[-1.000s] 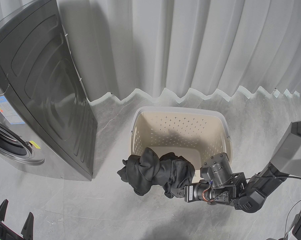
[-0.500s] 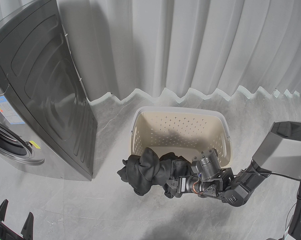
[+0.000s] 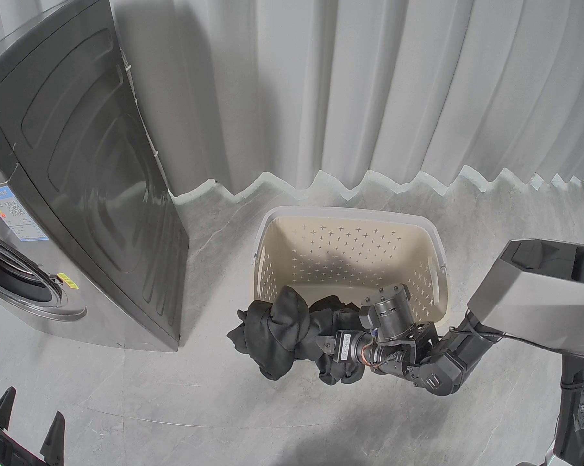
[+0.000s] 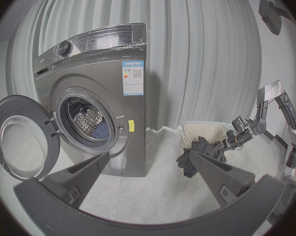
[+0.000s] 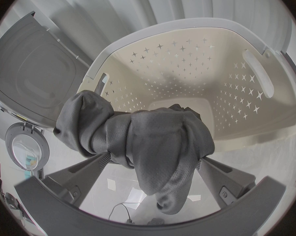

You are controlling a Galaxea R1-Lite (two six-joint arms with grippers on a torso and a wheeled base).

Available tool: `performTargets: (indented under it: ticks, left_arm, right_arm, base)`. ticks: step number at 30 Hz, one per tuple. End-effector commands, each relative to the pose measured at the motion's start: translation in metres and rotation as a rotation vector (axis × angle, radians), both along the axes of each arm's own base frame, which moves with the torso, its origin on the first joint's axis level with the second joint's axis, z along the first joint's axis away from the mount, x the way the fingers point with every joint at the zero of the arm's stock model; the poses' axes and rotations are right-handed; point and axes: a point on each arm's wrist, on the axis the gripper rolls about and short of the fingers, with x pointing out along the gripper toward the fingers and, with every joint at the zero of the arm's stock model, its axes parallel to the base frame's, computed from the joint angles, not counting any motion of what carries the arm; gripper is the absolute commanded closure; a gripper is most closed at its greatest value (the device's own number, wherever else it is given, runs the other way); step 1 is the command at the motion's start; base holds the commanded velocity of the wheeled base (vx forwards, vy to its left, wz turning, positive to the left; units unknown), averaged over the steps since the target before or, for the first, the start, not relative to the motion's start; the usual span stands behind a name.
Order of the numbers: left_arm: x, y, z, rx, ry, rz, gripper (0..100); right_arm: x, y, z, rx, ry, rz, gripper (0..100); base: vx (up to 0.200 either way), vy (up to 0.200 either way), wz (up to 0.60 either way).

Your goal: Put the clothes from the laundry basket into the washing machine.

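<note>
Right tool (image 3: 327, 346) up first, head view: it's down low at the near edge of the laundry basket (image 3: 350, 213) with its nose pushed into the dark garment (image 3: 279, 331), so from up here you can't really make out its fingers. That garment is bunched up and slung over the basket's near rim toward the left corner, with part of it hanging outside above the floor (image 3: 175, 389). Washing machine (image 3: 78, 163) sits off to the left, well apart from the basket. A pale curtain (image 3: 369, 66) runs along the far side. Left tool (image 3: 30, 415) is at the near left corner, fingers spread, nothing in them.

Left wrist view: left tool (image 4: 148, 154) has its two fingers wide apart with nothing between. Beyond it the washing machine (image 4: 135, 115) has its round door (image 4: 23, 138) swung open, and some bluish cloth (image 4: 100, 131) is lying in the drum (image 4: 85, 118). Further right is the basket (image 4: 203, 128) with the dark garment (image 4: 197, 151) flopped over its rim, and the right tool (image 4: 225, 144) is right up against the cloth.

Right wrist view is the clear one. Right tool (image 5: 153, 161) has its fingers (image 5: 92, 167) apart, one on each side of the garment (image 5: 154, 138), so it straddles the bundle rather than pinching it. Whether the cloth actually touches the fingers, can't tell. The garment lies across the near rim of the basket (image 5: 187, 25), with one lobe drooping down between the fingers. The machine's door (image 5: 26, 149) shows off to the left.
</note>
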Motion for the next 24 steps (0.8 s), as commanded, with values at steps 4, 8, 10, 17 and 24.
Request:
performTargets:
  ticks: [4,8,10,17,24]
  left_arm:
    - [0.000,0.000,-0.005,0.000,0.003,0.001,0]
    - [0.000,0.000,-0.005,0.000,0.001,0.001,0]
    - [0.000,0.000,-0.005,0.000,0.003,0.001,0]
    - [0.000,0.000,-0.005,0.000,0.000,0.001,0]
    - [0.000,0.000,-0.005,0.000,0.001,0.002,0]
  right_arm:
    - [0.006,-0.002,-0.008,-0.007,0.000,-0.017,0]
    - [0.005,-0.002,-0.008,-0.005,0.001,-0.017,100]
    - [0.005,-0.002,-0.008,-0.005,-0.001,-0.016,100]
    - [-0.003,-0.003,0.002,0.004,-0.008,-0.005,100]
    - [-0.022,-0.006,0.033,0.036,-0.051,0.023,100]
  base:
    - [0.000,0.000,0.00]
    - [0.000,0.000,0.00]
    - [0.000,0.000,0.00]
    - [0.000,0.000,0.00]
    - [0.000,0.000,0.00]
